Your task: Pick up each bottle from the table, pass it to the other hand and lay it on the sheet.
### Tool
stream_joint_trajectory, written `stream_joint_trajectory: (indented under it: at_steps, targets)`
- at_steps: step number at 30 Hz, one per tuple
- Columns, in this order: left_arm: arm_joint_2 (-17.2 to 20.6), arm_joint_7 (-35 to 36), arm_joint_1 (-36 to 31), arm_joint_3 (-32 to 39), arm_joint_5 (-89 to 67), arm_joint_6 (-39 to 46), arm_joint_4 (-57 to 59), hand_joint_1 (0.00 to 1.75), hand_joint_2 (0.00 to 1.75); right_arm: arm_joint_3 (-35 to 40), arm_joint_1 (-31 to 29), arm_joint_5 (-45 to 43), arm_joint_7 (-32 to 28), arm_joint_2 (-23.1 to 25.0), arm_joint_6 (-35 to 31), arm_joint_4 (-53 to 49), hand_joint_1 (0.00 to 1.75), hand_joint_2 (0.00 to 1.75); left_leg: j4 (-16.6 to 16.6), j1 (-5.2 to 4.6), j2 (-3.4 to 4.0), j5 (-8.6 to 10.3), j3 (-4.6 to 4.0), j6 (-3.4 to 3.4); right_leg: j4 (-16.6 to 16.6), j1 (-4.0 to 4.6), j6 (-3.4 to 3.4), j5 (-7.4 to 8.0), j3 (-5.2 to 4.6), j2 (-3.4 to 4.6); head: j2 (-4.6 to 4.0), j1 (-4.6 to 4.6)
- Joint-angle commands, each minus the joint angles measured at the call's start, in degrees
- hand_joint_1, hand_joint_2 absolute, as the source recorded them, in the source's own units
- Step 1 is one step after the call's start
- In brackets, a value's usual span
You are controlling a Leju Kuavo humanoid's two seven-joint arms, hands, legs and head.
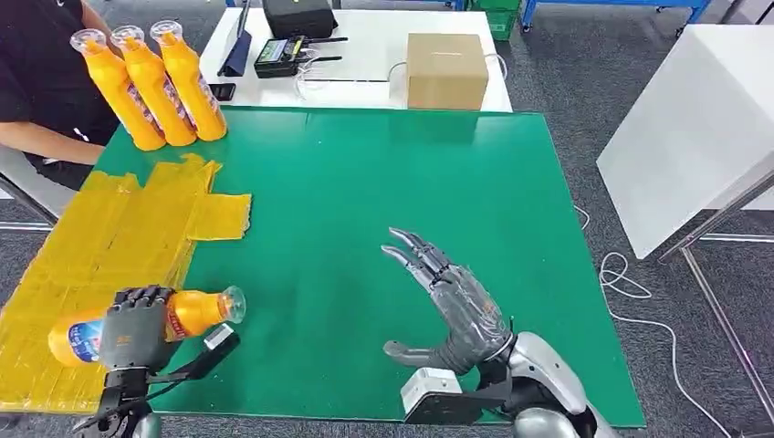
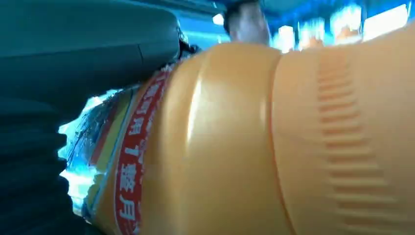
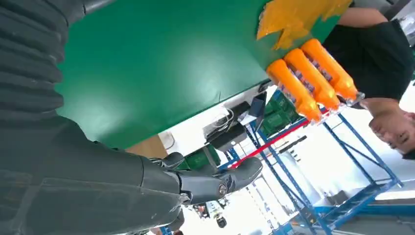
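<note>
My left hand [image 1: 137, 328] grips a bottle [image 1: 196, 312] at seven o'clock over the sheet [image 1: 109, 237]; right hand [image 1: 447, 301] spread, holding nothing.

Orange bottle [image 1: 196, 310] sideways over yellow sheet [image 1: 109, 237]

The label on the orange bottle [image 2: 274, 147] gripped by the robot's left hand [image 1: 135, 330] carried a red band printed in white, where a "1" and the Chinese character "月" could be read in the left wrist view; the other characters were blurred. From the head view, that label's blue patch was too small to read, as were the labels on the three standing bottles [image 1: 151, 87].
</note>
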Motion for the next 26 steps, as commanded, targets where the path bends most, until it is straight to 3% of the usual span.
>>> stream_joint_trajectory:
  at_steps: [1, 5, 6, 7, 12, 13, 18, 26]
  targets:
    - [6.6, 1.0, -6.2, -8.8, -0.2, -0.9, 20.5, 1.75, 1.75, -1.0, -1.9, -1.2, -0.4, -2.3, 0.9, 0.7, 0.0, 1.75, 0.0, 0.06, -0.15, -0.02, 0.16, -0.03, -0.1, 0.05, -0.19, 0.0, 0.15, 0.05, 0.0, 0.0]
    - [10.2, 7.4, -5.3, -14.5, -0.2, -2.8, 19.0, 1.75, 1.75, -1.3, -1.4, -1.2, -0.4, -2.4, 0.8, 0.7, 0.0, 1.75, 0.0, 0.08, -0.19, -0.05, 0.24, -0.06, 0.0, 0.04, -0.26, -0.02, 0.26, 0.05, 0.0, 0.02]
    - [10.2, 7.4, -5.3, -14.5, -0.2, -3.1, 19.2, 0.19, 1.75, -1.3, -1.4, -1.2, -0.4, -2.4, 0.7, 0.7, 0.0, 1.75, -0.1, 0.02, -0.16, -0.01, 0.23, -0.04, 0.0, -0.02, -0.18, -0.01, 0.24, 0.02, 0.0, 0.02]
    - [10.5, 8.1, -5.2, -14.7, -0.2, -2.9, 19.0, 0.0, 1.75, -1.3, -1.4, -1.2, -0.4, -2.4, 0.7, 0.8, 0.0, 1.75, -0.1, 0.08, -0.15, -0.03, 0.33, -0.07, 0.0, 0.04, -0.3, 0.01, 0.32, 0.13, 0.0, 0.0]
    - [10.8, 10.1, -5.5, -15.7, -0.2, -3.4, 19.1, 0.0, 1.75, -1.3, -1.1, -1.2, -0.4, -2.3, 0.7, 0.9, 0.0, 1.75, -0.1, 0.08, -0.14, 0.02, 0.39, -0.1, 0.0, 0.07, -0.28, 0.06, 0.33, 0.14, 0.0, 0.02]
    - [11.5, 11.5, -5.7, -17.1, -0.2, -3.8, 18.9, 0.0, 0.0, -1.3, -1.1, -1.1, -0.4, -2.2, 0.7, 0.9, 0.0, 1.75, -0.1, 0.11, -0.13, 0.03, 0.4, -0.13, 0.0, 0.11, -0.34, 0.09, 0.32, 0.19, 0.0, 0.0]
    - [13.2, 15.0, -6.0, -19.7, -0.2, -3.6, 19.1, 0.0, 0.0, -1.3, -0.9, -0.9, -0.5, -2.2, 0.8, 1.0, 0.0, 1.75, -0.1, 0.14, -0.21, 0.09, 0.44, -0.19, 0.0, 0.15, -0.52, 0.15, 0.35, 0.13, 0.0, 0.0]
    - [13.3, 13.9, -5.4, -18.4, -0.2, -1.6, 17.0, 0.0, 0.0, -1.3, -0.5, -0.6, -0.5, -2.0, 0.8, 1.2, 0.0, 1.75, 0.0, 0.21, -0.22, 0.13, 0.43, -0.18, -0.1, 0.21, -0.61, 0.18, 0.4, 0.22, 0.0, 0.02]
